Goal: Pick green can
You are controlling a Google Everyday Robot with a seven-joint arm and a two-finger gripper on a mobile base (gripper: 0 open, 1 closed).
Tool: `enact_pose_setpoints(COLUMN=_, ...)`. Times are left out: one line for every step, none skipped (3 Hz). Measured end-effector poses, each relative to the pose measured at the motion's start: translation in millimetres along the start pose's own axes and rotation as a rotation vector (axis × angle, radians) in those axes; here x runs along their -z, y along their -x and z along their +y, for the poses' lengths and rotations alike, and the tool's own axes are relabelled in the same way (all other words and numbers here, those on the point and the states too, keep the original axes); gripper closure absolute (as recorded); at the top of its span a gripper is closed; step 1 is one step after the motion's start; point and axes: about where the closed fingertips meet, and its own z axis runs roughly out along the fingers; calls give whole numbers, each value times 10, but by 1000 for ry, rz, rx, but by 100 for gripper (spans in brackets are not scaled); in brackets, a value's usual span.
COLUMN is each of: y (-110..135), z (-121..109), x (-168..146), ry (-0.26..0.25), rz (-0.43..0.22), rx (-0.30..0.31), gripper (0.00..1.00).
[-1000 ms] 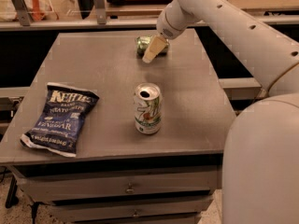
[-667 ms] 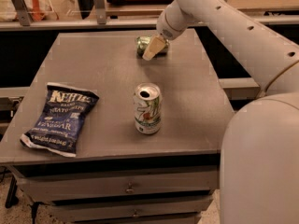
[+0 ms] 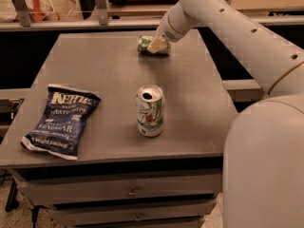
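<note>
A grey table (image 3: 95,75) with drawers (image 3: 128,192) stands on speckled floor (image 3: 19,215) — behind it a long pale ledge (image 3: 71,23), dim warm light.

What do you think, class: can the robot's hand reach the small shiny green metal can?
Probably yes: the hand is at the small shiny green metal can, far across the grey table, nothing between them.
</note>
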Motion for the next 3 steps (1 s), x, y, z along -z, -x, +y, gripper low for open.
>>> enact_pose_setpoints(y=-13, z=-7, x=7, ry=-3, rz=-9, rx=-8, gripper=88)
enact_pose_setpoints(y=30, z=-33, x=89, ry=-17, rz=-27, rx=1, gripper=100)
enact_pose_setpoints(y=142, z=-74, x=248, ry=-43, rz=-62, rx=22, gripper=100)
